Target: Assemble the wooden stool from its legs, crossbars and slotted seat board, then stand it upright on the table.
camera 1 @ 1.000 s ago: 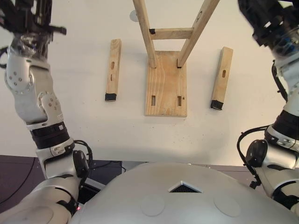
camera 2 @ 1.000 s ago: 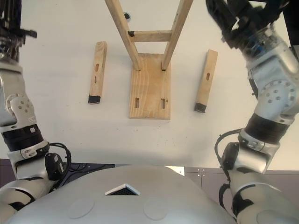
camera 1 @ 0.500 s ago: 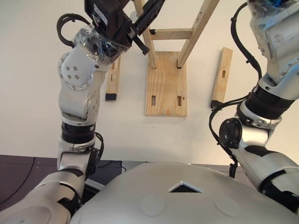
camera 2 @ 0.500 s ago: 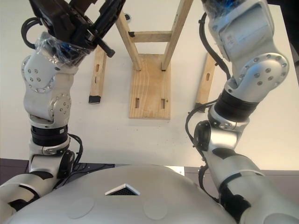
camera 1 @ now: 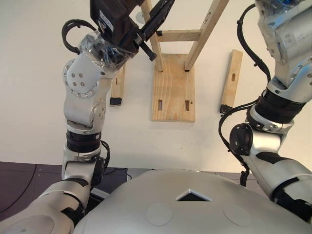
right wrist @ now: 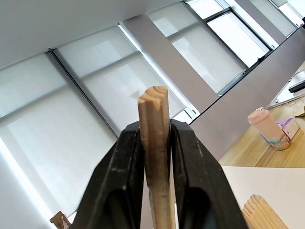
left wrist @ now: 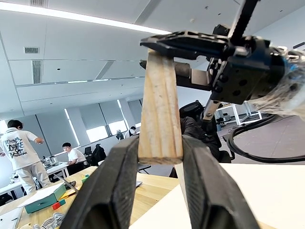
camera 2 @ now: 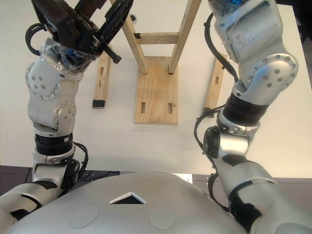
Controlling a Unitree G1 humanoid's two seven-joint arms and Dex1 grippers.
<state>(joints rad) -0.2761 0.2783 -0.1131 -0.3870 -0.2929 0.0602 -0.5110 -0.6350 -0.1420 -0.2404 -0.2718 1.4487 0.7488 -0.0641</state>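
Both arms have swung in from the sides of the table (camera 1: 39, 97) over the last second; since half a second ago they have barely shifted. The head views give the layout: the seat board (camera 1: 173, 92) lies flat, with the left standing leg (camera 1: 157, 56) and right standing leg (camera 1: 202, 34) in its far slots, joined by a crossbar (camera 1: 179, 35). One loose leg (camera 2: 101, 78) lies to the left, another loose leg (camera 1: 230, 80) to the right. The wrist views give the grips. The left gripper (left wrist: 159, 143) has its jaws pinching one end of a separate loose bar. The right gripper (right wrist: 155, 129) has its jaws closing on a loose bar.
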